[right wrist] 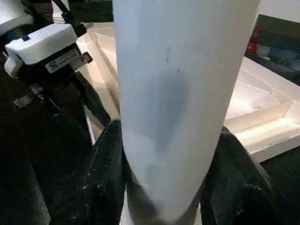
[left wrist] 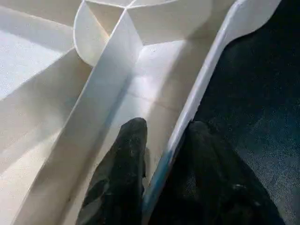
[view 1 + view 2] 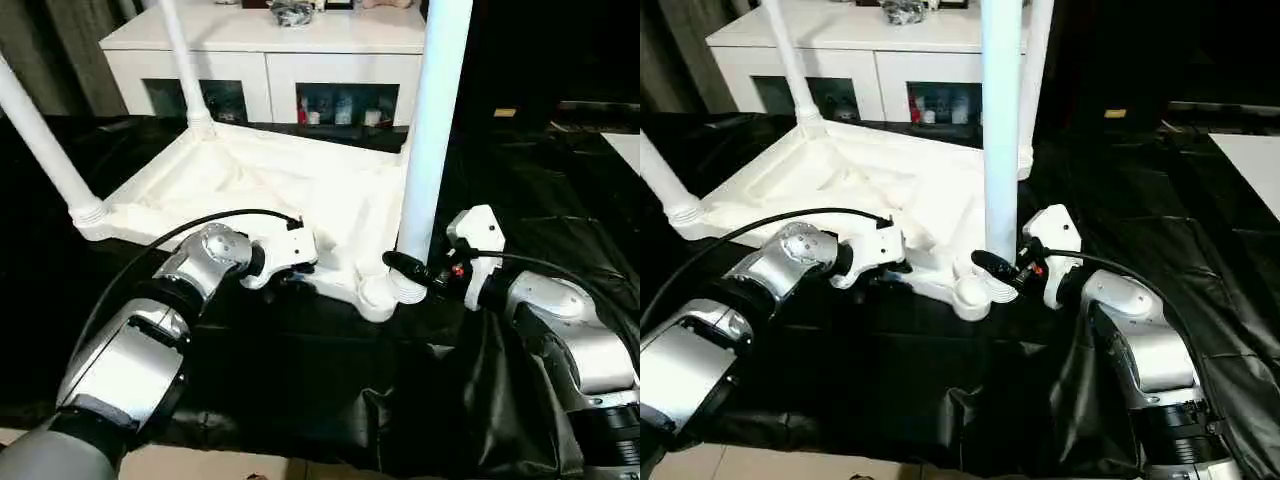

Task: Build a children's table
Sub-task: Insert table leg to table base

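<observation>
On the black-covered work surface (image 3: pixel 300 380), your table top (image 3: pixel 250 170) lies underside up, with legs standing in three of its corner sockets. Your right gripper (image 1: pixel 164 187) is clamped around a loose leg beside the empty near socket (image 3: pixel 385 292); your left gripper (image 2: pixel 161 159) straddles the near rim (image 2: pixel 206 79), one finger inside, one outside, though I can't tell whether it has bitten yet. If that rim hold is loose, pushing or twisting the leg could slide the whole top. The leg may go in crooked; forcing it risks jamming, or toppling it.
</observation>
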